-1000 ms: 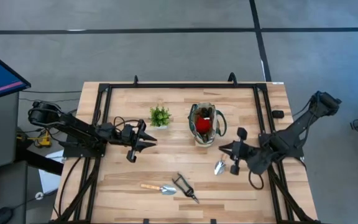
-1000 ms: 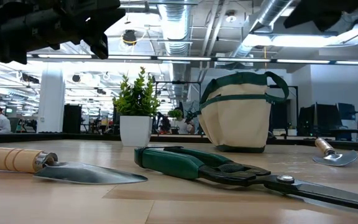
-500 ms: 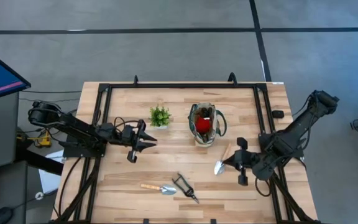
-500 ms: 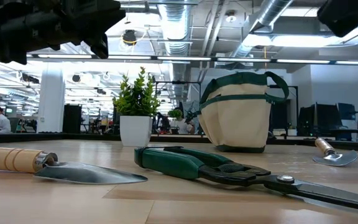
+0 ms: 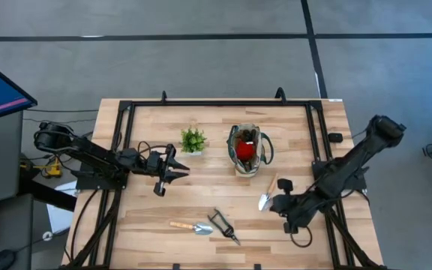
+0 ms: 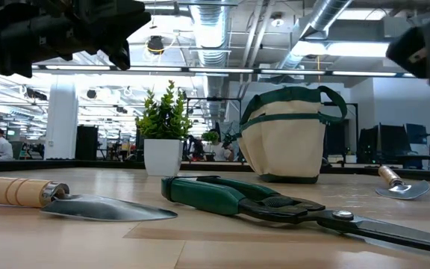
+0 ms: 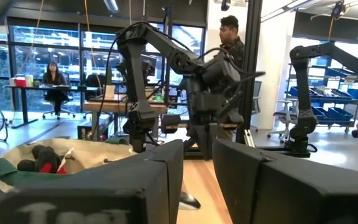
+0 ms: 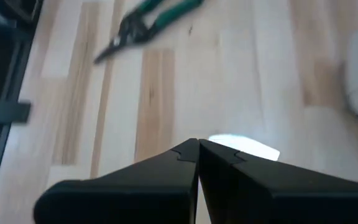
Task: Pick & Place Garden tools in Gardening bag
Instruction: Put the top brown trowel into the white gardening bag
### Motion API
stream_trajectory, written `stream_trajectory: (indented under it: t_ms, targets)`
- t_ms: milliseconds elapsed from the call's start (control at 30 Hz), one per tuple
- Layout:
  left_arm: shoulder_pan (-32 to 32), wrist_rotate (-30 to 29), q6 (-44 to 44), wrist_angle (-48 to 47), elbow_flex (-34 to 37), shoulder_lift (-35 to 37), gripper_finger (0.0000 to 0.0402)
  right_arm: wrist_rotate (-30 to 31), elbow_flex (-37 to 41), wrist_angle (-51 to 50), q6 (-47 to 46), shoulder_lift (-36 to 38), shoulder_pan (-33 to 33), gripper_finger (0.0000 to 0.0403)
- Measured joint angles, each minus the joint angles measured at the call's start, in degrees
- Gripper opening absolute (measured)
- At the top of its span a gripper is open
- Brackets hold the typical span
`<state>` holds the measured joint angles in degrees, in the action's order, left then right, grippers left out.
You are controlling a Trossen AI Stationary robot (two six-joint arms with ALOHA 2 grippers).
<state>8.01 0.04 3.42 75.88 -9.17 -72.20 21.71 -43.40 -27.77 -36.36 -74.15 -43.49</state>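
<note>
The beige gardening bag (image 5: pixel 247 150) stands at the table's middle with a red-and-black piece inside; it also shows in the low view (image 6: pixel 286 134). A wooden-handled trowel (image 5: pixel 267 193) lies flat to the bag's near right. A second trowel (image 5: pixel 192 226) and green-handled shears (image 5: pixel 223 226) lie near the front edge. My right gripper (image 5: pixel 274 204) is shut and empty, in the air over the first trowel's blade (image 8: pixel 244 146). My left gripper (image 5: pixel 174 166) is open and empty, left of the bag, clear of the table.
A small green potted plant (image 5: pixel 193 140) stands left of the bag. A black frame (image 5: pixel 223 103) borders the table's far and side edges. Bare wood lies between the bag and the front tools. People show in the room behind in the left wrist view.
My right gripper has moved toward the table's near edge, from beside the trowel's handle to over its blade. The trowel, the other tools and the bag have stayed in place.
</note>
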Motion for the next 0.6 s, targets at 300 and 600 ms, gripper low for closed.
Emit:
stream_trajectory:
  t_ms: [300,600]
  targets:
    - [0.00,0.12,3.15,0.00,0.00,0.00,0.0076,-1.61,-2.62,-0.47,9.06,-8.20,-0.68,0.0000]
    - [0.00,0.08,3.28,0.00,0.00,0.00,0.0076,3.87,-13.51,-16.70,6.66,-21.94,-5.26,0.0000]
